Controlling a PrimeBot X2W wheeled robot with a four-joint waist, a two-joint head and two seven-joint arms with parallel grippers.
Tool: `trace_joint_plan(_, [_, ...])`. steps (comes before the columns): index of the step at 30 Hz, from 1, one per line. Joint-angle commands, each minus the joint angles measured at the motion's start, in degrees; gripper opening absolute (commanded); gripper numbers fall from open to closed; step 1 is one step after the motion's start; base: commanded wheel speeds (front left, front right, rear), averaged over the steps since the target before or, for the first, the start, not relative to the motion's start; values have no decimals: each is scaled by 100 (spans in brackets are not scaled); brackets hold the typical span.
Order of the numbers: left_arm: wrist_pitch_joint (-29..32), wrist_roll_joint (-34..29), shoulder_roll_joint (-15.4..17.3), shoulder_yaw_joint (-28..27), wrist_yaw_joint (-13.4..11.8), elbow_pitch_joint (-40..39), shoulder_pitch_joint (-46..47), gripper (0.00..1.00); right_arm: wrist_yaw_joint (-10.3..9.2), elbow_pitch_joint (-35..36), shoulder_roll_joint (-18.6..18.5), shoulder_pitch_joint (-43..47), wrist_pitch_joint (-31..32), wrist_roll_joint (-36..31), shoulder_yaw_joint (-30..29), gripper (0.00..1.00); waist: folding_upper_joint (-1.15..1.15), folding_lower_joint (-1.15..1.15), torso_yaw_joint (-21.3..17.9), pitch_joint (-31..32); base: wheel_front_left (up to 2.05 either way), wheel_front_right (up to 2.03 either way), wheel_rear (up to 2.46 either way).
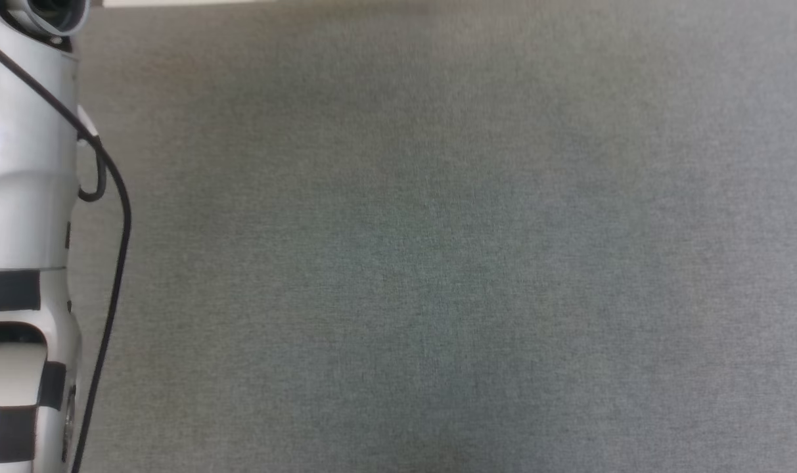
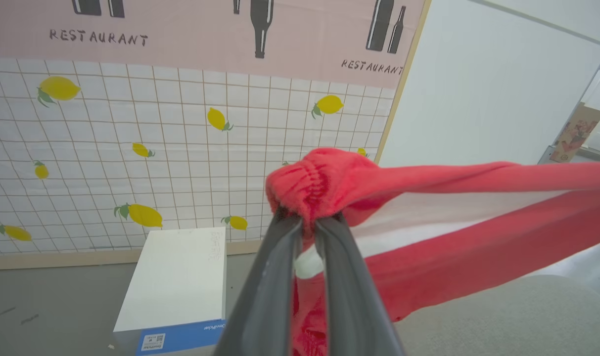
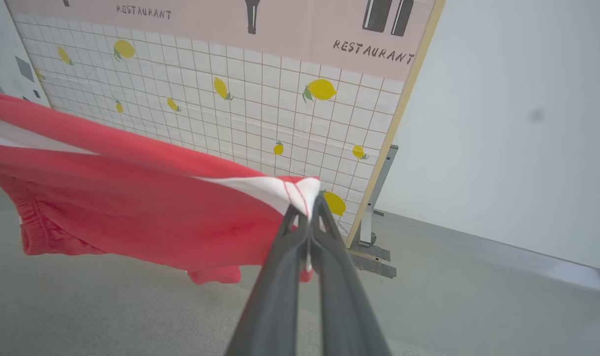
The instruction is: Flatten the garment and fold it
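Left wrist view: left gripper (image 2: 309, 218) is clenched on a bunched wad of waistband (image 2: 319, 178). The garment (image 2: 453, 247) stretches off to 3 o'clock, airborne over the table (image 2: 502, 316).

Right wrist view: right gripper (image 3: 310, 207) is pinched on just the white hem corner (image 3: 300, 190), cloth running to 9 o'clock, lower edge sagging at 8.

Risks, my read:
- Right bite is thin; more tension could pull it free and drop that end.
- Left wad may set a crease when laid down.
- Sagging edge could tuck under on touchdown.

Box (image 2: 176, 277) at 7 and backdrop (image 2: 181, 148) at 11 in the left wrist view, well apart from the cloth.
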State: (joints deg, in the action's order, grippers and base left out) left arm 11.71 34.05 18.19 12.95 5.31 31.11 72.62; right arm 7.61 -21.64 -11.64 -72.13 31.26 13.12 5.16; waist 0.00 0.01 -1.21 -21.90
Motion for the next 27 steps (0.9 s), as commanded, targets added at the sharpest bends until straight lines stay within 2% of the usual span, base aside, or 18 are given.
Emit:
trace_joint_plan(1, [-114,-21,8,19,37,131,12,0,-12,-40,-71,16,-93,-18,42,0,0,-1,-125,-468,0,0,0])
trace_joint_plan(6, [-431,84,-137,220,149,496,-335,0,-12,72,-213,472,-330,196,373,0,0,-1,-15,-517,0,0,0])
trace_joint_plan(13, [-742,492,-351,676,212,741,-1397,0,-12,589,-501,2088,-442,683,616,0,0,-1,236,-1,0,0,0])
trace_joint_plan(20, [-758,1157,-322,1140,216,448,-2944,0,-12,1304,-564,4205,-284,1071,362,0,0,-1,384,812,0,0,0])
trace_joint_plan(27, [-801,1593,-279,1311,194,31,-4607,0,-12,1867,-328,6176,34,1298,-79,0,0,-1,419,1515,0,0,0])
